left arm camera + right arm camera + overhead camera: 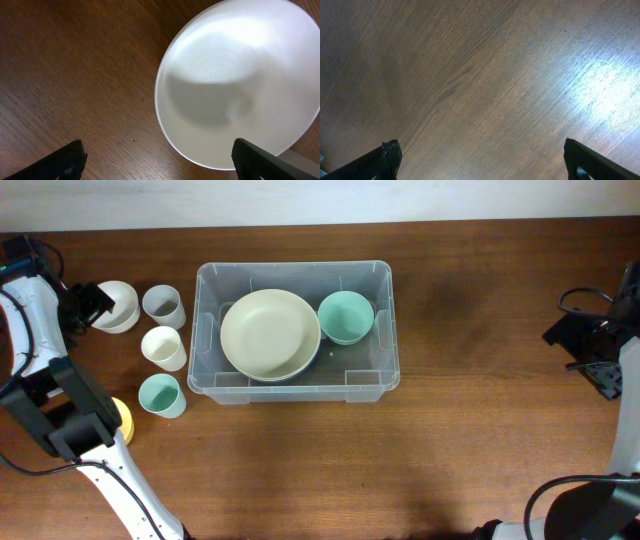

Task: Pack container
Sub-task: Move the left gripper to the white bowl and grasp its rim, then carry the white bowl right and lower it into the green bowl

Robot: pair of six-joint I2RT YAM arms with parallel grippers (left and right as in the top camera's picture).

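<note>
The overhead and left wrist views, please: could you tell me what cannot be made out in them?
- Yellow object, overhead: mostly covered by the left arm; unidentifiable.
- White bowl, left wrist: cut off by the top and right edges.
- Container floor, overhead: largely hidden beneath the cream bowl and teal bowl.

Wood table. Far left: white bowl, grey cup just beside it; cream cup & teal cup in a column below. Yellow obj nearby, partly hidden. Big cream bowl next to small teal bowl
</note>
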